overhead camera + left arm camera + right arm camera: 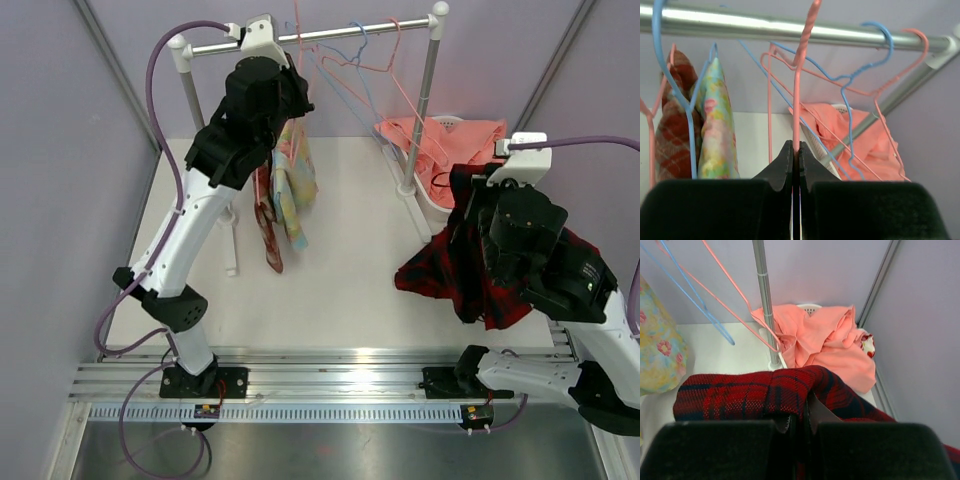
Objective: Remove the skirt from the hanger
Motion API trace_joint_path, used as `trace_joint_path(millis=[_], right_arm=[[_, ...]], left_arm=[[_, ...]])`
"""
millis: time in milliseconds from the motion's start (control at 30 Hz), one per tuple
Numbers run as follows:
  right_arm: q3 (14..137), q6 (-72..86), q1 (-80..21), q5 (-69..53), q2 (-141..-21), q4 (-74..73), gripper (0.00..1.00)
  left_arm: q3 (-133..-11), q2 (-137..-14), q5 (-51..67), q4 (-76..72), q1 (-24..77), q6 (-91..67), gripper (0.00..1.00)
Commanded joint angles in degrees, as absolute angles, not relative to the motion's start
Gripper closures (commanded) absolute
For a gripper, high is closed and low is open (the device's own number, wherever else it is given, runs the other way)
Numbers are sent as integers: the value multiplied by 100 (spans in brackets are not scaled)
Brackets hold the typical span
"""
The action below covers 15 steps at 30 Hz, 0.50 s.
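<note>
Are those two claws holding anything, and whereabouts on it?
Yes. The left gripper pinches a pink hanger by its upright wire stem. The right gripper clamps the red plaid skirt at a bunched fold.

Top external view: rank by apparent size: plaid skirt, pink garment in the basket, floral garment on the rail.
1. plaid skirt, largest even though partly covered
2. pink garment
3. floral garment, narrow and partly covered at the top

White-linked left arm and right arm, black joints, purple cables, black left end effector and right end effector
</note>
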<state>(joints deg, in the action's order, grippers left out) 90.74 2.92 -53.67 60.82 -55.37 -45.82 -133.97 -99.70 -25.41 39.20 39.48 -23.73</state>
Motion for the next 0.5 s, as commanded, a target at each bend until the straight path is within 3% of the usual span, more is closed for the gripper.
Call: trace_joint_path(millis=[0, 133, 333, 367, 433, 467], right_arm=[[9527, -903, -5309, 5829, -5677, -3253, 100], [9869, -1660, -5098, 5564, -6028, -2857, 100], [11230, -1828, -3614, 4730, -6986, -2986, 100], [11720, -1819, -3438, 4668, -7161, -3049, 100], [12171, -1837, -2946, 4475, -7636, -3155, 100], [12582, -1924, -2770, 4482, -7794, -3155, 100]], left_arm=[[-13781, -10238, -2102, 3226, 3552, -2364, 100], [-13694, -10616, -1592, 3261, 3384, -2628, 100], [-12754, -10363, -1169, 2936, 3384, -2698, 99], [-12562, -10240, -1169, 2927, 3384, -2698, 91], [-12332, -10099, -1178, 2892, 3384, -2698, 83], [-12218, -9977, -1178, 2831, 3384, -2681, 68]])
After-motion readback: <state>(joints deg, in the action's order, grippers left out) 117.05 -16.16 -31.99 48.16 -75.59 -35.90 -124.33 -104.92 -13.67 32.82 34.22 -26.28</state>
